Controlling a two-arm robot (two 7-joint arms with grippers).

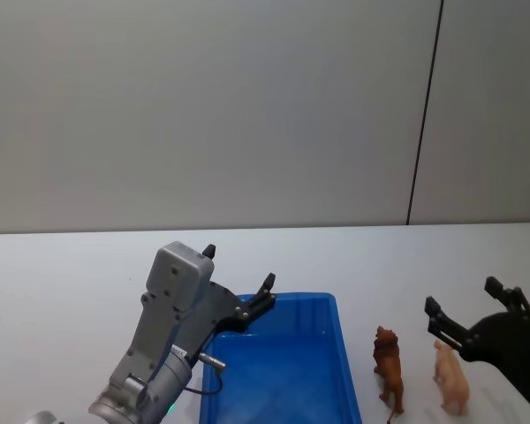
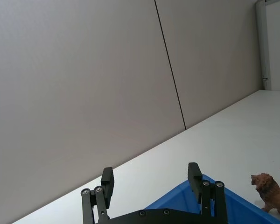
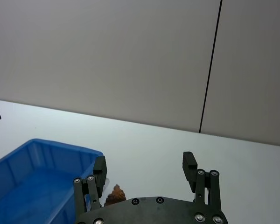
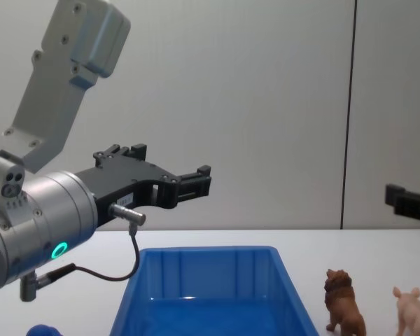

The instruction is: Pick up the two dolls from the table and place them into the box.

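Bench: you see a flat white top that carries the box and both dolls.
Box: the big blue box sits on the bench in front of the robot, between its two arms.
Lion: the brown lion stands upright on the bench, just beside the right wall of the box. It does not touch the box, and its head points away from the robot.
Pig: the pale pink pig stands on the bench just to the right of the lion, close but apart.
Left gripper: you see it spread wide and holding nothing, up in the air over the left side of the box.
Right gripper: it is spread wide too, with nothing in it. It hangs above the pig and does not touch it.
Small blue thing: a round blue lump lies on the bench to the left of the box.
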